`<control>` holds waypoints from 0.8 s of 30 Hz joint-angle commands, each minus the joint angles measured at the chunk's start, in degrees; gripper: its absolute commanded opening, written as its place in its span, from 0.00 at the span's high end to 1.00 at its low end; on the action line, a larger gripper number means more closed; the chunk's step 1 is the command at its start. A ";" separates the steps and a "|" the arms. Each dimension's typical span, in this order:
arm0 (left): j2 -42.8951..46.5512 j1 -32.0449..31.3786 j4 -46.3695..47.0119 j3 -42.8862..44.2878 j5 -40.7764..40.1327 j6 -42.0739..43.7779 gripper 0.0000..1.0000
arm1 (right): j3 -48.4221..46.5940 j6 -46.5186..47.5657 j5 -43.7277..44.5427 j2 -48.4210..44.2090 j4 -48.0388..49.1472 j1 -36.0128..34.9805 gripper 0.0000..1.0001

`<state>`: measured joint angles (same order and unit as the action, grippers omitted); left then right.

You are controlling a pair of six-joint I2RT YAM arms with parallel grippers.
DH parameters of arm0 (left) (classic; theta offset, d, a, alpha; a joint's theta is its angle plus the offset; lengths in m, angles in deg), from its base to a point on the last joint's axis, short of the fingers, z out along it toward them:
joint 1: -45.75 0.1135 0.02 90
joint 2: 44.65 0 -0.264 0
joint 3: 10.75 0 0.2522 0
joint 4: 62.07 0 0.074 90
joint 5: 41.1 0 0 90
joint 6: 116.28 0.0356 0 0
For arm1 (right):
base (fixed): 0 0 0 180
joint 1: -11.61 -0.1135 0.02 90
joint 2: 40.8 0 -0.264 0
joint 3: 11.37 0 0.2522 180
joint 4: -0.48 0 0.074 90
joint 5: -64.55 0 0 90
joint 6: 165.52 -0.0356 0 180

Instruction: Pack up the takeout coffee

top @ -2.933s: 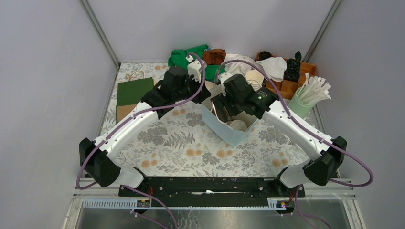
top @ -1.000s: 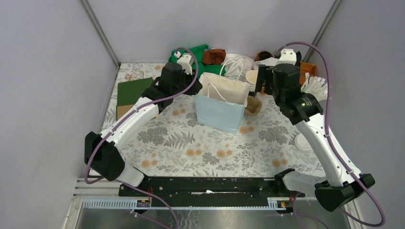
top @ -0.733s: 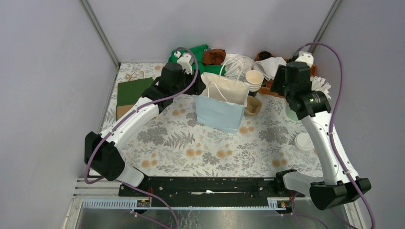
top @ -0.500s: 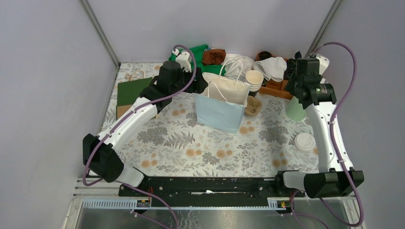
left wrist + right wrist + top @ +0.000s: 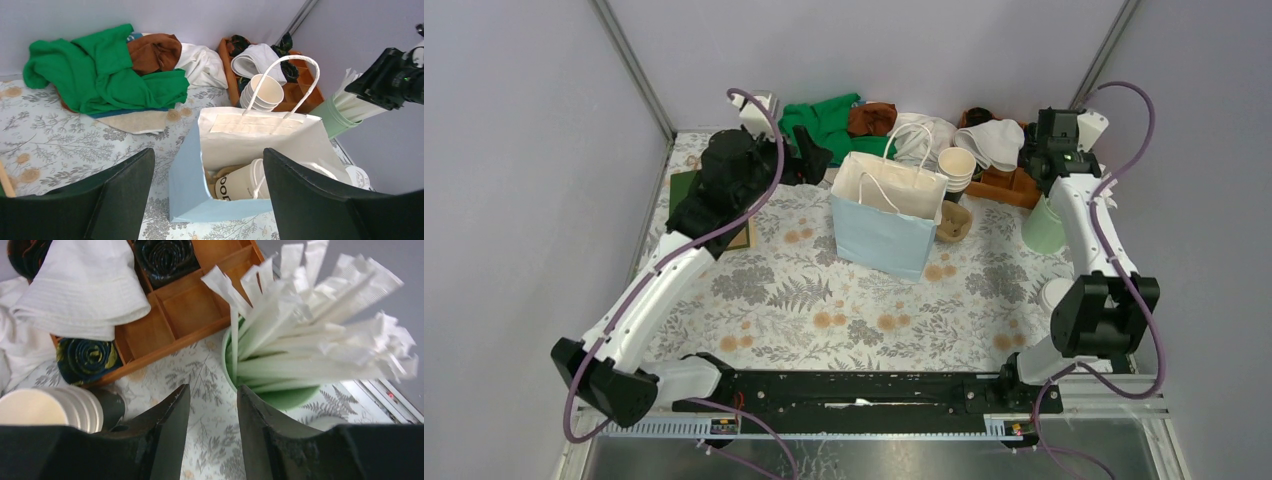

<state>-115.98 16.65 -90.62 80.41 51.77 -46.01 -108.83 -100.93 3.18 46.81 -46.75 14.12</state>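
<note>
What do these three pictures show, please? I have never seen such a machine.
These are two robot arms bolted to a table. One picture looks down from above; the other two come from a camera on each wrist. The left fingers stand wide apart and empty, facing a blue paper bag with a paper cup lying inside. The right fingers, also empty, hover over a green holder of wrapped straws and a wooden tray. White cup lids lie by the right arm.

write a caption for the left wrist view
Open left gripper frames a blue paper bag with a paper cup lying on its side inside.
</note>
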 commanded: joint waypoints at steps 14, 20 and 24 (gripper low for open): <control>5.18 1.59 2.23 -4.62 -0.07 2.53 0.16 | -5.80 11.50 13.65 12.67 17.45 0.49 0.53; 4.98 1.60 2.49 -5.43 0.87 1.82 0.16 | -4.68 11.97 15.60 11.83 17.06 0.73 0.52; 4.91 1.59 2.98 -6.11 1.39 1.62 0.16 | -3.45 11.94 13.76 11.00 16.91 0.75 0.51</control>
<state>-112.20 17.94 -89.99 74.71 52.03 -44.19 -112.57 -89.41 15.77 59.71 -31.50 14.47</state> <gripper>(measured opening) 0.844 0.487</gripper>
